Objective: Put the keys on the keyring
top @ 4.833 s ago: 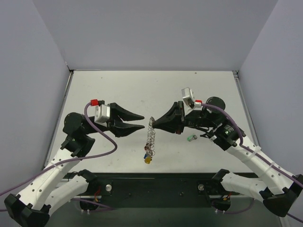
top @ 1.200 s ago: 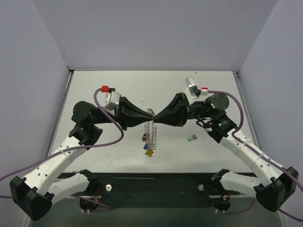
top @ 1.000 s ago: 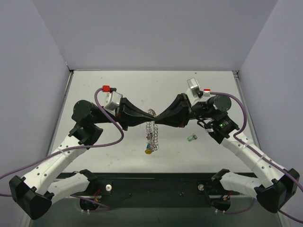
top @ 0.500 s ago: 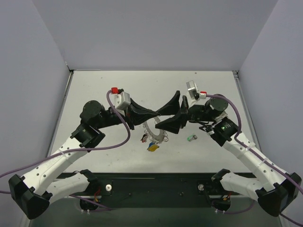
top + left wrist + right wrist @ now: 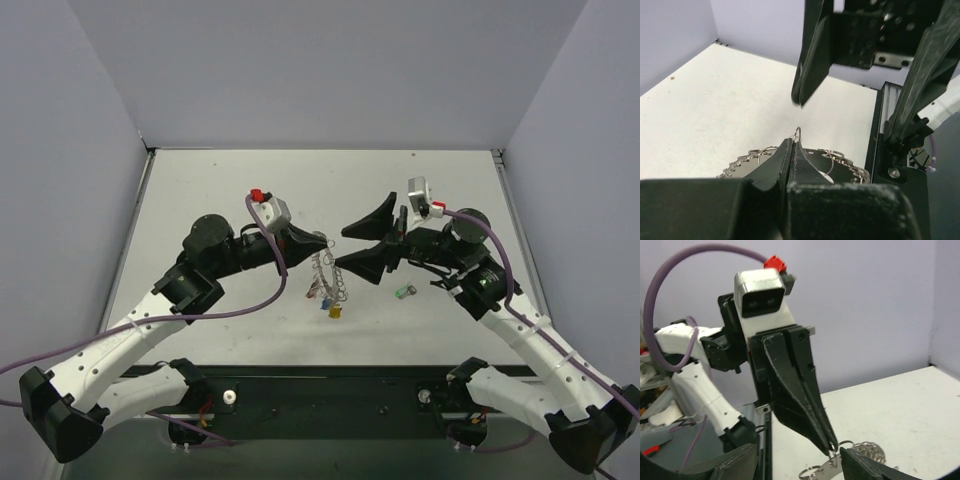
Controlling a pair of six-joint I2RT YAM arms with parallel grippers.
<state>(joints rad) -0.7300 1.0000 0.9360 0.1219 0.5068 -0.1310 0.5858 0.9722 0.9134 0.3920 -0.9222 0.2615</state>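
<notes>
The left end effector (image 5: 323, 240) is clenched on the top of the keyring (image 5: 327, 272), which hangs just below its tips. A few keys (image 5: 333, 306) dangle from the ring's lowest loops; whether they touch the surface (image 5: 250, 190) cannot be told. A second ago the right end effector (image 5: 342, 247) pinched that same spot, tip to tip with the left. It has now released, and its jaws stand wide and empty just to the right of the left tips.

So the handover looks done: the left alone carries the ring, and the right is free for the loose green key (image 5: 404, 292) lying near it on the far side from the ring. The left arm has reached further toward the centre, fingers pointing right. The right has drawn back a little, elbow bent, fingers pointing left.
</notes>
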